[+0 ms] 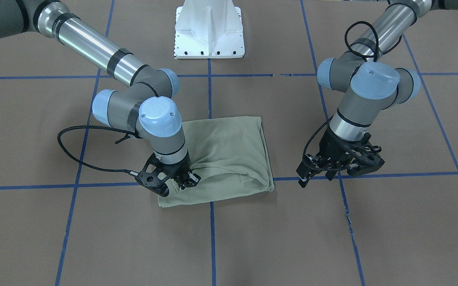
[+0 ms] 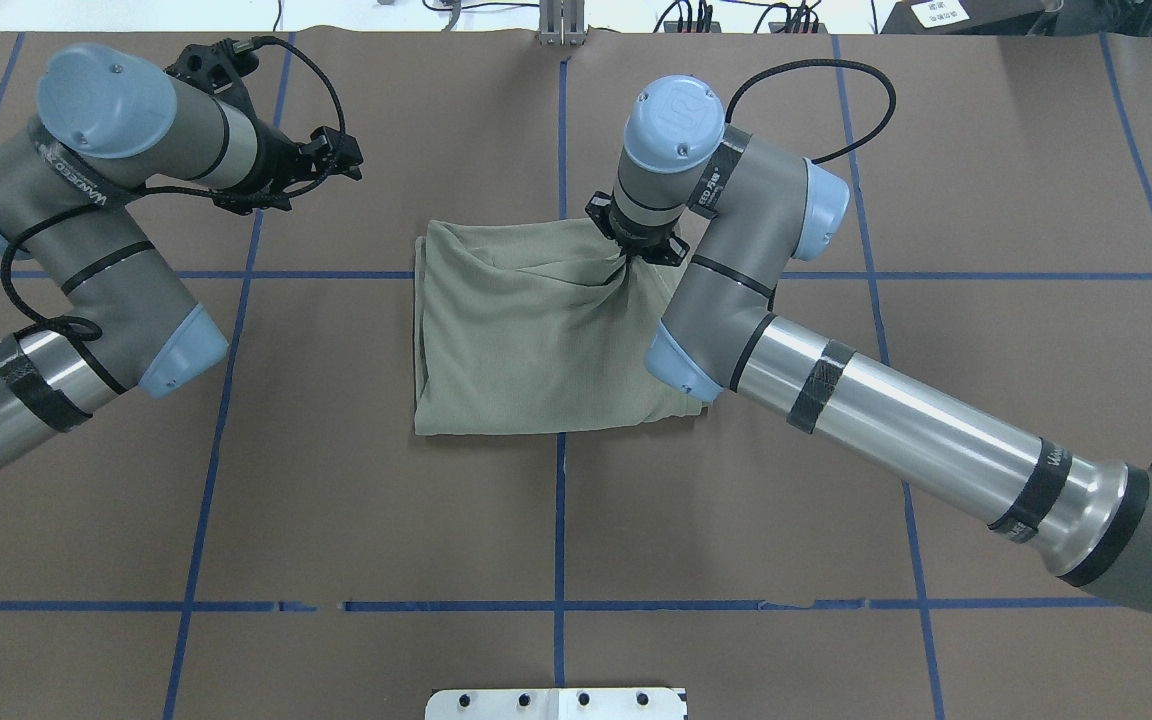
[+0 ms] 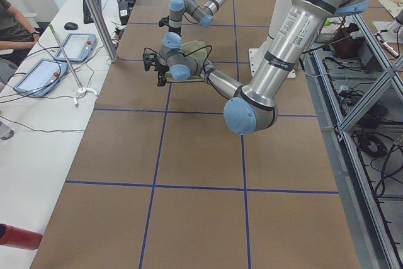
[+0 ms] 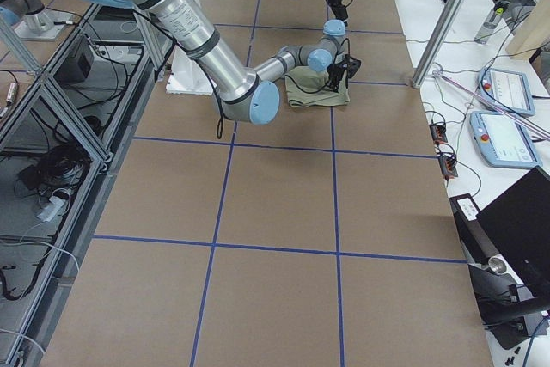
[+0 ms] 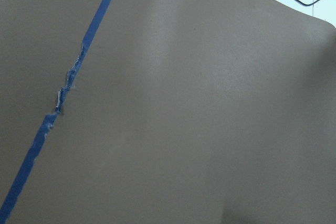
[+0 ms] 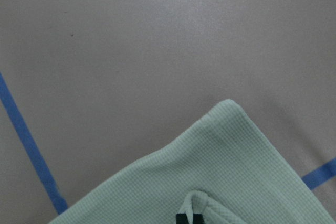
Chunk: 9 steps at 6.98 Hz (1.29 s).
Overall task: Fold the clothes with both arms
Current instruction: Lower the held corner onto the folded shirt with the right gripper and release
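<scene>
One shirt [image 1: 233,155], pale sage green, lies folded into a rough rectangle near the middle of the table [image 1: 392,222], over a crossing of the blue tape lines [image 1: 212,238]. Its layers are doubled along the edge on the robot's left. Creases run across the cloth toward the far corner on the robot's right.

At that corner the right gripper [image 1: 175,180] points down with its fingers pinched together on the bunched fabric. The right wrist view shows one corner of the ribbed knit lying flat on the brown surface.

The left gripper [image 1: 303,174], the second of the two, hangs over bare table well apart from the shirt, tilted sideways. It seems to hold nothing, and its fingers are wide apart.

Two arms reach in, the right arm [image 2: 896,410] and the left arm [image 2: 86,260]. One white pedestal base [image 1: 209,29] stands between them at the robot's side.
</scene>
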{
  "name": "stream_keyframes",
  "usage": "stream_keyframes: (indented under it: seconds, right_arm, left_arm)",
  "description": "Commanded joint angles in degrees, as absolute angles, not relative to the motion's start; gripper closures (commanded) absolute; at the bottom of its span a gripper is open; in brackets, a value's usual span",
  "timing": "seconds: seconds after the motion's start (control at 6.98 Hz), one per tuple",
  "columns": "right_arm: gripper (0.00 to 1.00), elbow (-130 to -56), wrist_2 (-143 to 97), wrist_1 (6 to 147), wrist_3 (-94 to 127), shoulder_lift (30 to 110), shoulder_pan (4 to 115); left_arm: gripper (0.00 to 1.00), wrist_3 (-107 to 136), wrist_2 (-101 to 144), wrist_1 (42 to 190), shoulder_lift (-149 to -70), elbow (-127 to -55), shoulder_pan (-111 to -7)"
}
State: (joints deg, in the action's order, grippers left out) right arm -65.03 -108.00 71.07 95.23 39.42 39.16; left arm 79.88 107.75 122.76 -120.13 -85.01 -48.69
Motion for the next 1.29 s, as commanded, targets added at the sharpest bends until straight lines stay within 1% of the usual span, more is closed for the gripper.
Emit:
stream_keyframes:
  seconds: [0.0, 0.29, 0.72, 0.86, 1.0, 1.15]
  right_arm:
    - [1.00, -65.47, -107.93, 72.06, 95.62, 39.46, 39.55]
    - [1.00, -66.71, -107.49, 77.59, 96.06, 38.85, 39.90]
    - [1.00, -66.27, -107.49, 78.66, 95.28, 38.94, 42.36]
    - [0.38, -66.18, -107.58, 78.58, 94.93, 38.85, 42.36]
    - [0.00, -66.27, -107.58, 78.49, 94.83, 38.76, 42.28]
    - [0.00, -66.18, -107.58, 78.31, 94.83, 38.85, 42.36]
  left_arm:
    - [0.00, 79.98, 107.75, 122.96, -120.06, -85.17, -48.69]
    - [0.00, 80.59, 107.75, 122.96, -119.97, -85.51, -48.69]
    - [0.00, 80.95, 107.75, 122.96, -119.97, -85.61, -48.69]
    - [0.00, 80.95, 107.75, 122.96, -119.97, -85.61, -48.69]
    - [0.00, 80.95, 107.75, 122.96, -119.97, -85.61, -48.69]
    - [0.00, 80.95, 107.75, 122.96, -119.97, -85.61, -48.69]
